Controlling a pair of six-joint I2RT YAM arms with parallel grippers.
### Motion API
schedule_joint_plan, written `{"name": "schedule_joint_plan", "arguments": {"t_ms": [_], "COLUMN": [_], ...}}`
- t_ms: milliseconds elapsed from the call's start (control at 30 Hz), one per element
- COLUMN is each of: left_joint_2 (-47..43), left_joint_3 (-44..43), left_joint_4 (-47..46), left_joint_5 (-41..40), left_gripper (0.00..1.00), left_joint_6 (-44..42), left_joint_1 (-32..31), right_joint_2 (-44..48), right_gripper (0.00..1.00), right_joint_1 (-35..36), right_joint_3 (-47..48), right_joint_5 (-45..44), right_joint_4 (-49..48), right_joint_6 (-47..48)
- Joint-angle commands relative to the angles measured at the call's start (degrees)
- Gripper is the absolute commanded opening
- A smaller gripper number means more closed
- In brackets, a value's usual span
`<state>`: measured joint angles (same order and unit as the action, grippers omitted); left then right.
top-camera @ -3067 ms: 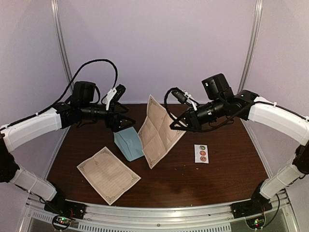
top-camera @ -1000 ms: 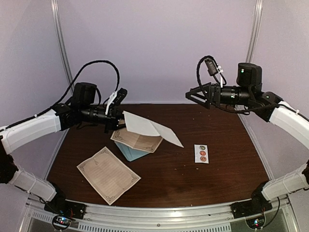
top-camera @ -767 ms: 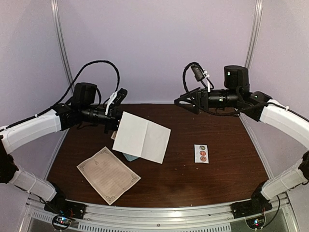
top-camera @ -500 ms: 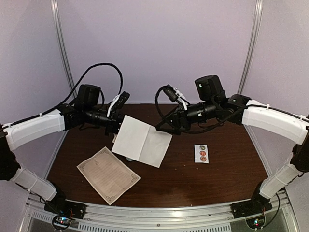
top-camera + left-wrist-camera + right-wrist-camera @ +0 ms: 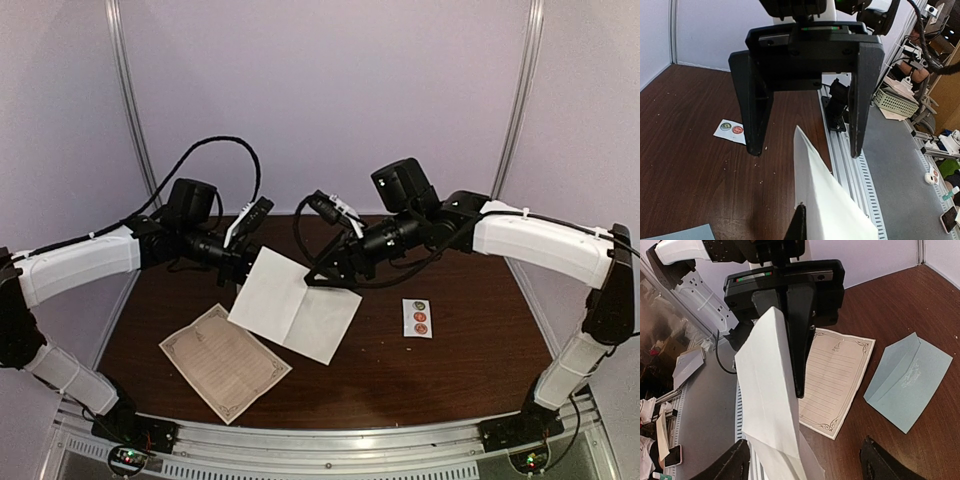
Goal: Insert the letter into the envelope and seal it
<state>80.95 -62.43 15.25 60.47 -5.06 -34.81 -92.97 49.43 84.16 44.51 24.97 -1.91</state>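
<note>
The left claw (image 5: 243,279) is clamped on the letter (image 5: 296,306) at its left edge and holds it up off the worktop (image 5: 450,372), over the left half and somewhat toward the far edge. The letter is creased down the middle and shows its plain white back to the top camera. It slopes down toward the near edge, and its lower corner hangs well above the wood. The right claw (image 5: 805,150) faces the left one from across the sheet with its fingers (image 5: 754,107) spread wide. The letter's free edge lies in the gap between them, but whether either finger touches the paper cannot be told. The envelope (image 5: 910,377) lies flat on the worktop. The top view hides it beneath the raised letter, while the right wrist view shows it just beside a second cream sheet (image 5: 225,361), apart from it by a narrow strip of wood. That second sheet lies face up toward the near left corner, with its dark border showing. A sticker strip (image 5: 417,317) lies right of centre, well apart from both claws.
</note>
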Motion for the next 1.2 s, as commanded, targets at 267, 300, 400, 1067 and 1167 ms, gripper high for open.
{"name": "schedule_joint_plan", "arguments": {"t_ms": [267,300,400,1067,1167], "left_joint_2": [0.55,0.53,0.59,-18.18,-16.94], "left_joint_3": [-2.07,-2.07,-2.06,6.43,6.74], "left_joint_4": [0.63,0.60,0.66,-17.93,-18.64], "left_joint_5": [2.54,2.62,2.56,-20.09,-15.21], "left_gripper": [0.00,0.00,0.00,0.67,0.74], "left_joint_6": [-1.37,-1.41,-1.41,9.44,10.25], "left_joint_1": [-0.61,-0.68,-0.70,13.78,13.74], "right_joint_2": [-4.06,-4.02,-3.76,-0.81,-0.96], "right_gripper": [0.32,0.27,0.13,0.00,0.00], "right_joint_1": [3.05,3.04,3.03,1.20,1.20], "right_joint_3": [3.24,3.12,2.78,0.87,1.02], "right_joint_5": [5.75,5.93,6.66,-4.30,-3.54], "right_joint_4": [3.24,2.75,1.20,1.01,1.38], "right_joint_6": [3.29,3.07,2.33,-1.16,-1.10]}}
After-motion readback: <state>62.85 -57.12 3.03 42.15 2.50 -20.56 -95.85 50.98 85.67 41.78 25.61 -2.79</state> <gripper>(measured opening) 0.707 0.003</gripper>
